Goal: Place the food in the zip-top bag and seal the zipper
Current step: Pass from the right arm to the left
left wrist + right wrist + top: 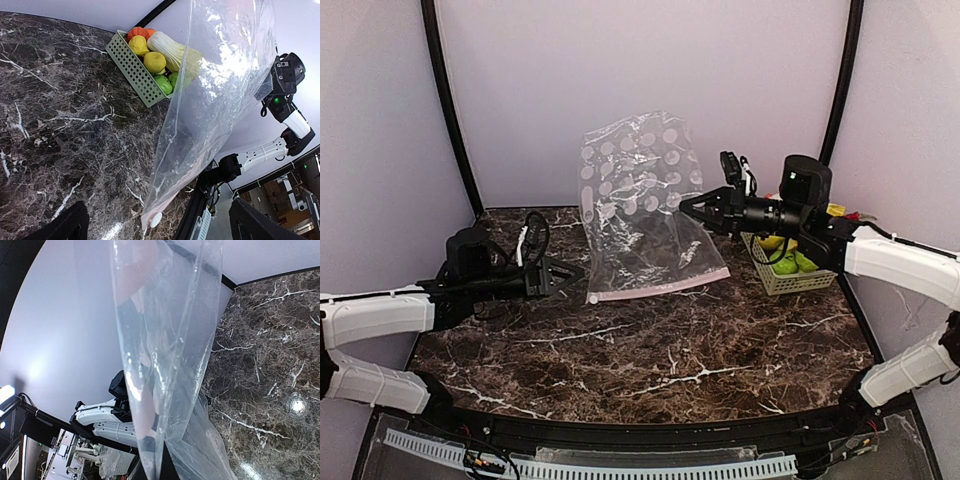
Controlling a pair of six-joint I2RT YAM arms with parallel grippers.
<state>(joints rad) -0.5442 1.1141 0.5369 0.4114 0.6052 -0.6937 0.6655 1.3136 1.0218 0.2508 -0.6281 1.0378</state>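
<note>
The clear dotted zip-top bag (640, 200) hangs tilted, lifted by its right edge. Its pink zipper (660, 285) hangs above the table, with the white slider tab (592, 298) at the left end. My right gripper (688, 207) is shut on the bag's upper right edge; in the right wrist view the bag (165, 340) hangs over the gripper (155, 450). My left gripper (570, 277) is open and empty, well above the table, right beside the slider tab (156, 219). The food lies in the basket: cabbage (170, 50), lemon (139, 45), tomato (137, 32), green pear (162, 82).
The pale green mesh basket (790, 278) stands at the table's right edge, behind my right arm; it also shows in the left wrist view (132, 67). A dark marble table (650, 350) spreads in front of the bag. Walls and black poles close the back.
</note>
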